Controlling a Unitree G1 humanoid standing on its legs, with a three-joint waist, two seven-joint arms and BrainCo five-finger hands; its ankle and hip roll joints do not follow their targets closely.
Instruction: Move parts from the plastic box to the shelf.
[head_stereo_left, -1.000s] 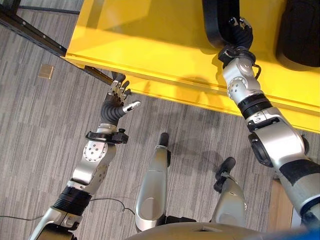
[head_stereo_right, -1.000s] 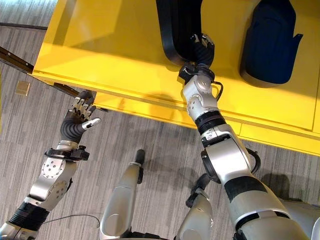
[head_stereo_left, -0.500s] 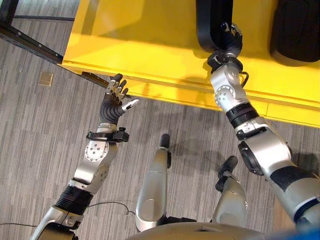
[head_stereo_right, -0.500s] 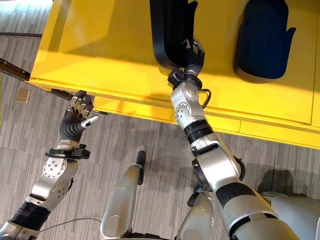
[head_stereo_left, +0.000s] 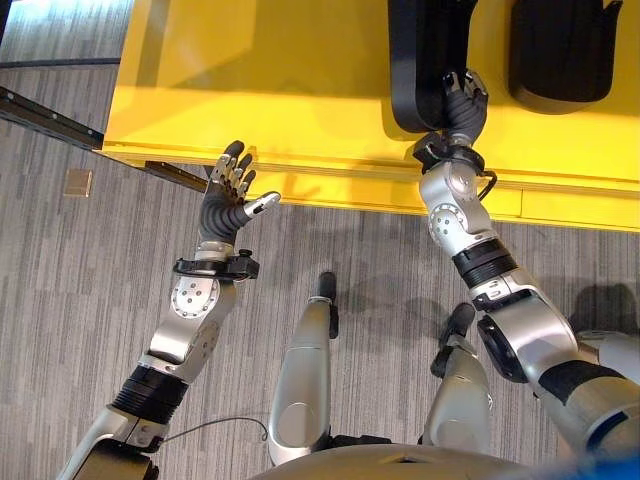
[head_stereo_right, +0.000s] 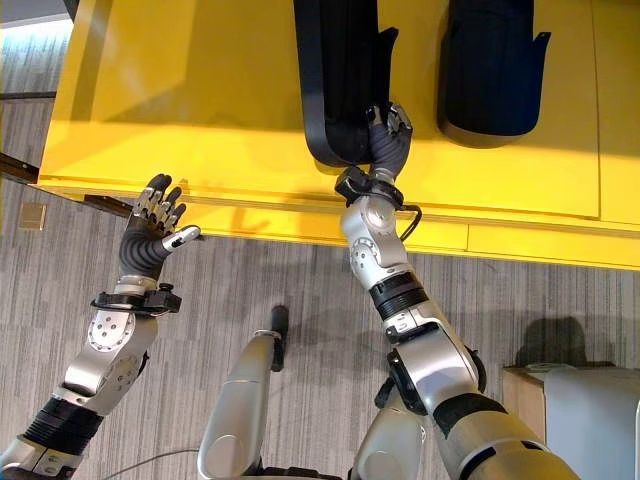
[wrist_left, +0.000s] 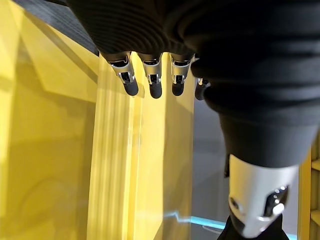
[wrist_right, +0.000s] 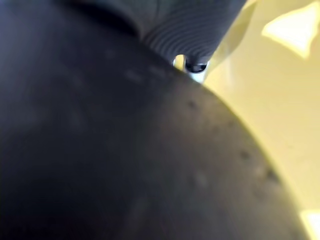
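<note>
Your right hand (head_stereo_right: 388, 135) has drawn the long black part (head_stereo_right: 335, 70) closer to the front edge of the yellow shelf (head_stereo_right: 200, 120) over the last second, and its fingers wrap the near end. The part lies beside another black part (head_stereo_right: 490, 65), so release looks near. Your left hand (head_stereo_left: 228, 195) hovers spread, empty, at the shelf edge.
</note>
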